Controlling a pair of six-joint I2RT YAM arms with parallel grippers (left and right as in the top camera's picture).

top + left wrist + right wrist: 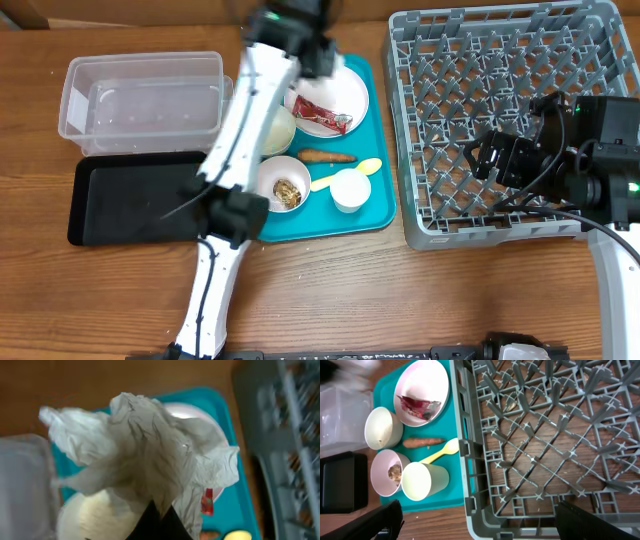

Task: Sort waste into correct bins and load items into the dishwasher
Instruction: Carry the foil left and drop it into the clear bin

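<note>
In the left wrist view my left gripper (160,522) is shut on the crumpled silvery-white paper (145,445) and holds it above the teal tray (235,510). Overhead, that gripper (318,55) is a dark blur over the tray's back edge. On the tray stand a plate (345,100) with the red wrapper (322,115), a carrot (327,156), a yellow spoon (345,176), a cup (350,188), a bowl with brown food (285,185) and a second bowl (280,130) partly under my arm. My right gripper (478,158) hangs open over the grey dish rack (500,100), nothing between its fingers.
A clear plastic tub (140,100) stands at the left, and a shallow black tray (140,200) lies in front of it. My left arm slants across the gap between the bins and the teal tray. Brown table edge runs along the front.
</note>
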